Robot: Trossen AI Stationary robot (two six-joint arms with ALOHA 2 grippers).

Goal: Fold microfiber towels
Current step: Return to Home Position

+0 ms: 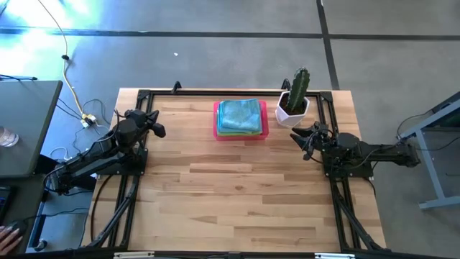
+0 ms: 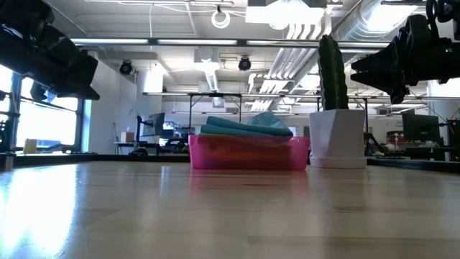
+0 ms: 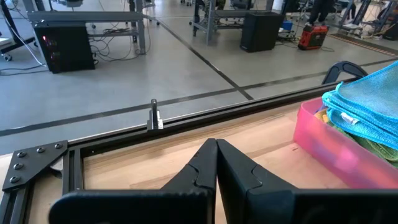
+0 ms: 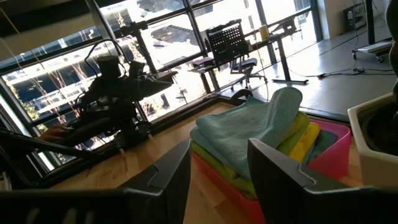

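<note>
Pale wooden surface (image 1: pixel 237 194), boxed in by black metal rails (image 1: pixel 194 92). Toward its far edge, about centred, a pink tray (image 1: pixel 241 137) filled with folded towels (image 1: pixel 241 115): light blue on top, green and yellow edges beneath (yellow showing only from the wrists). Stack standing above the tray's rim in the low view, top layer slightly humped. Just beside the tray, on the right arm's side, a cactus (image 1: pixel 299 80) upright in a white pot (image 1: pixel 291 114), apart from the tray.

Around the surface, grey concrete floor, with a yellow cable (image 1: pixel 70 79) trailing toward the far left corner and a dark desk (image 1: pixel 25 122) off to the left. Beyond, at table height, an open workshop: ceiling ducts, strip lights, more desks, bright windows at the left.

Left arm folded low along the left edge, left pincer (image 1: pixel 154 124) held above the boards, pointing toward the tray and well apart from it. Fingers (image 3: pixel 199 174) pressed together, nothing between them.

Right arm tucked at the right edge, right pincer (image 1: pixel 302 137) also off the boards, near the pot and aimed at the tray. Fingers (image 4: pixel 174 168) parted with a clear gap, gripping nothing.
</note>
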